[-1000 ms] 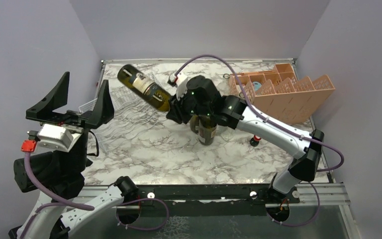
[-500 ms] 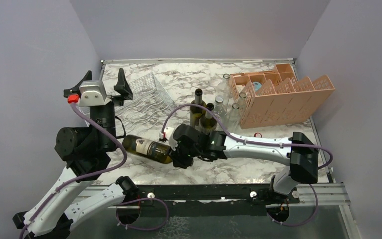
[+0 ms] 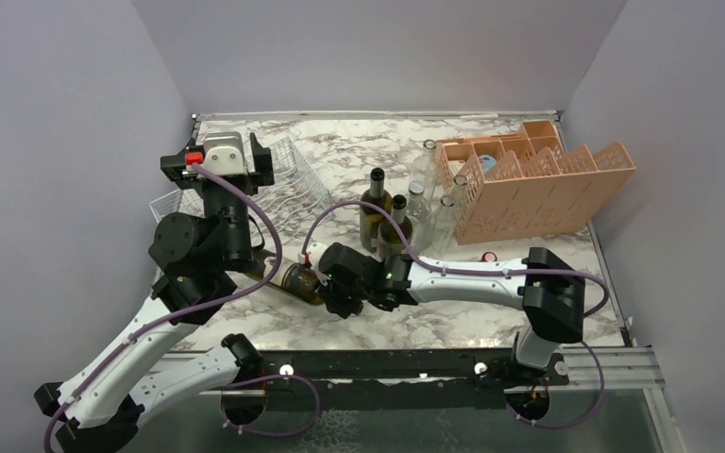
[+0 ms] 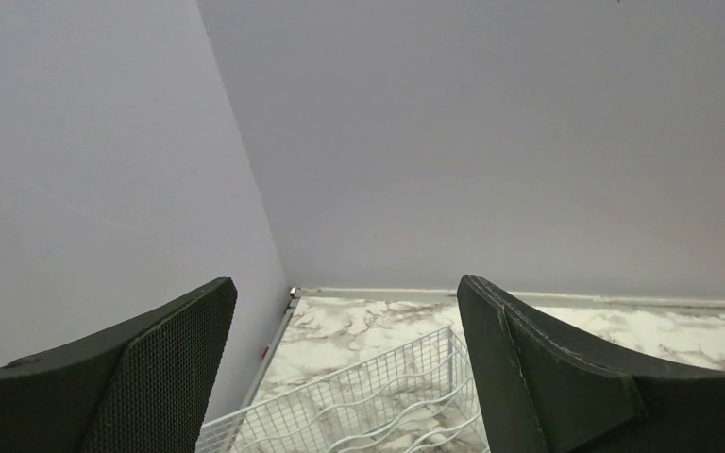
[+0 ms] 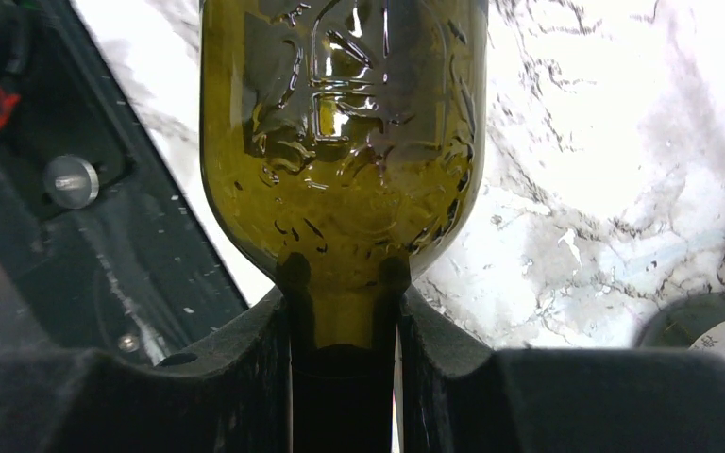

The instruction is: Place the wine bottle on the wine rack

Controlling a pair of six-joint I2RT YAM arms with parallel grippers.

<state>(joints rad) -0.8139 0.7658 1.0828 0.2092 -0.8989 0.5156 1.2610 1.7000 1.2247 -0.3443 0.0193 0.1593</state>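
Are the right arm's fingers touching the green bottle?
Touching. The right wrist view shows both fingers pressed against the neck of the bottle, one on each side, with no gap.

The olive-green wine bottle (image 3: 298, 279) lies almost level, low over the front left of the counter (image 3: 340, 151), neck pinched in the right claw (image 5: 344, 316). The white wire wine rack (image 3: 293, 179) sits behind it, back left.

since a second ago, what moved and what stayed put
The right hand swung the wine bottle down from high over the wine rack to low over the near-left part of the table, gripping its neck throughout. The left hand, open, moved from the near left toward the rack. The rack, standing bottles and orange crate stayed put.
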